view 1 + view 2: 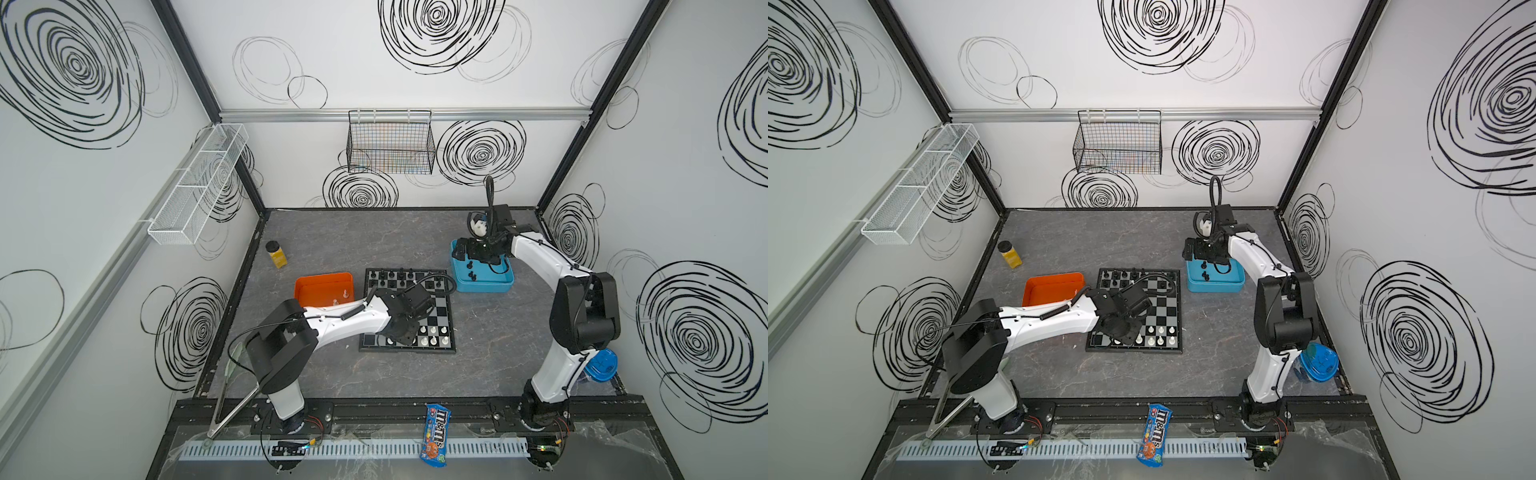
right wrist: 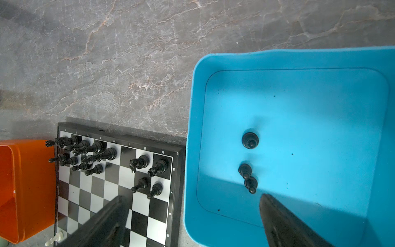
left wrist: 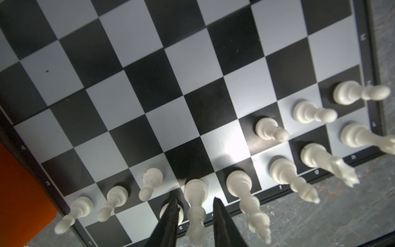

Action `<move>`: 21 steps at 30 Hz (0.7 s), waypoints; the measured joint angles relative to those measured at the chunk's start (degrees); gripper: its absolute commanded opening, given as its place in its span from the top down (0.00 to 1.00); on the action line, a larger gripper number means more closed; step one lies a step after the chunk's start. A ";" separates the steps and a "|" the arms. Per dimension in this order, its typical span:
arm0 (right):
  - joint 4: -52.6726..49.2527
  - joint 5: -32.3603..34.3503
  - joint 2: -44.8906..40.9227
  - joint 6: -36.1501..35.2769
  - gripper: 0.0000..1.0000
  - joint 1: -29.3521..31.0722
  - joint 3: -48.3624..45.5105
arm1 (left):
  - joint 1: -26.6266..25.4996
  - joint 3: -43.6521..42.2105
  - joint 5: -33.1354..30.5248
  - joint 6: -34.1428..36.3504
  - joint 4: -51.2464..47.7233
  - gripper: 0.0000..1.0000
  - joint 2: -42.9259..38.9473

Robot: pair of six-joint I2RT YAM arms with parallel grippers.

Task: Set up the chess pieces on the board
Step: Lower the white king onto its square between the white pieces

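Observation:
The board [image 1: 440, 316] lies mid-table. Black chess pieces [image 1: 390, 276] fill its far rows and white ones [image 1: 434, 332] its near rows. In the left wrist view my left gripper [image 3: 195, 203] straddles a tall white piece [image 3: 195, 190] standing on the near row. A thin gap shows on each side, so the jaws are open. Another white piece [image 3: 181, 211] is partly hidden behind one finger. My right gripper [image 2: 193, 197] hangs wide open over the blue tray [image 2: 299, 62], holding nothing. Two black pawns [image 2: 250, 140] and a larger black piece stand in that tray.
An orange tray [image 1: 320, 286] holding two white pieces [image 1: 345, 294] sits left of the board. A yellow jar [image 1: 276, 253] stands at the far left. An M&M's bag [image 1: 436, 434] lies on the front rail. A blue bowl [image 1: 602, 363] sits behind the right arm.

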 measured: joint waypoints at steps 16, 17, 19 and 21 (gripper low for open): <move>0.00 0.00 0.00 0.00 0.00 -0.11 0.00 | 0.46 0.00 0.13 0.24 0.04 0.81 0.00; 0.02 0.00 0.00 0.00 0.00 -0.11 0.00 | 0.46 0.00 0.13 0.24 0.04 0.81 0.00; 0.00 0.00 0.00 0.00 0.00 -0.11 0.00 | 0.46 0.00 0.13 0.24 0.02 0.82 0.00; 0.02 0.00 0.00 0.00 0.00 -0.11 -0.02 | 0.46 0.04 0.13 0.24 0.02 0.83 0.00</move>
